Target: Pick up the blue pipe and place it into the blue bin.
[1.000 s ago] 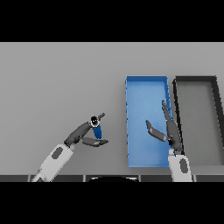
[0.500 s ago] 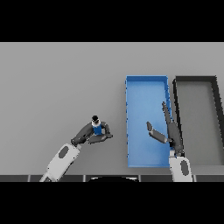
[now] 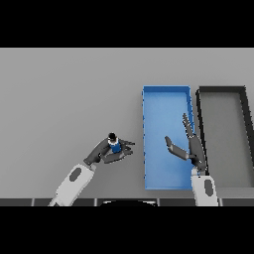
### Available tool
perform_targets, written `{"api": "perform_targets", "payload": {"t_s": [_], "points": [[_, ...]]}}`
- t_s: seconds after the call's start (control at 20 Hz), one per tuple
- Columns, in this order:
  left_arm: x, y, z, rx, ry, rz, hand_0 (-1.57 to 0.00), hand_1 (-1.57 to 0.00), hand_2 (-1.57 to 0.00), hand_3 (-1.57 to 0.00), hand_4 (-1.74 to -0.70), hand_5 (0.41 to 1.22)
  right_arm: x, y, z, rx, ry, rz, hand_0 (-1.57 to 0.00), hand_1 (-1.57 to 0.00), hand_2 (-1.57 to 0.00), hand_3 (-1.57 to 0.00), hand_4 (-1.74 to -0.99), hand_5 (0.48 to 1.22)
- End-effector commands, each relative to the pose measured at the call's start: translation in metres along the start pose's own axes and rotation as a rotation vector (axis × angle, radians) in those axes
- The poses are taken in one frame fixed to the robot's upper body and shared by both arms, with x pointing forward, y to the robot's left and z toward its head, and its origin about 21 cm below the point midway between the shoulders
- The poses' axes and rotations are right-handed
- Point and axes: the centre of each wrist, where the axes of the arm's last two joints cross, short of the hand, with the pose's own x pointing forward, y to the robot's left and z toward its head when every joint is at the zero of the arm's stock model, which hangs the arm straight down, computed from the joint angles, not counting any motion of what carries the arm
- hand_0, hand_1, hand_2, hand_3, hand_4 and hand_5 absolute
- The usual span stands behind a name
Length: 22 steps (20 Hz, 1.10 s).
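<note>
The pipe was a short blue piece with a dark end cap at its upper end. It sat in the left hand, whose fingers and thumb were curled round it, over the bench and to the left of the blue bin. Whether the pipe touched the bench surface could not be told. The pipe was outside the bin, near its left wall.

The left arm entered from the lower left edge and ran up and right to the hand.

The blue bin was a long rectangular tray lying on the bench right of centre. A dark bin of similar shape lay just beside it on the right, with their long walls adjacent.

The right hand was over the right part of the blue bin, near the shared wall. Its fingers were straight and pointed up the view, the thumb was spread to the left, and it held nothing.
</note>
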Motion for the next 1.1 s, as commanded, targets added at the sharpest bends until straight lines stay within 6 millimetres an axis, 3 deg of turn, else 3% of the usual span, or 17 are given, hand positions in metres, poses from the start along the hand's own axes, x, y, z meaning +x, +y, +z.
{"api": "perform_targets", "payload": {"t_s": [0.0, 0.45, 0.8, 0.9, 1.05], "points": [[0.007, -0.001, -0.005, 0.0, -0.023, 0.002, -1.5, -1.51, -1.52, -1.52, -1.47, 1.2, 0.0, -0.001, -0.003, -0.001, 0.003, -0.002, 0.0, 0.0, 0.0, 0.0, -1.229, 0.633], [0.06, -0.004, -0.028, -0.077, -0.13, -0.013, -1.56, -1.56, -1.56, -1.56, -1.47, 1.218, -0.001, -0.005, 0.001, -0.01, -0.002, 0.06, 0.0, 0.0, 0.0, 0.0, -1.161, 0.644], [0.059, -0.006, -0.023, -0.096, -0.096, -0.024, -1.57, -1.57, -1.57, -1.57, -1.47, 1.22, 0.003, -0.008, 0.012, -0.042, -0.017, 0.093, 0.0, 0.0, 0.0, 0.0, -1.138, 0.643], [0.059, -0.003, -0.022, -0.095, -0.1, -0.034, -1.57, -1.57, -1.57, -1.57, -1.47, 1.22, 0.009, -0.007, 0.02, -0.065, -0.019, 0.111, 0.0, 0.0, 0.0, 0.0, -1.188, 0.643], [0.061, -0.006, -0.028, -0.104, -0.097, -0.03, -1.57, -1.57, -1.57, -1.57, -1.47, 1.22, 0.019, -0.008, 0.018, -0.072, -0.035, 0.116, 0.0, 0.0, -0.02, 0.0, -1.187, 0.642]]}}
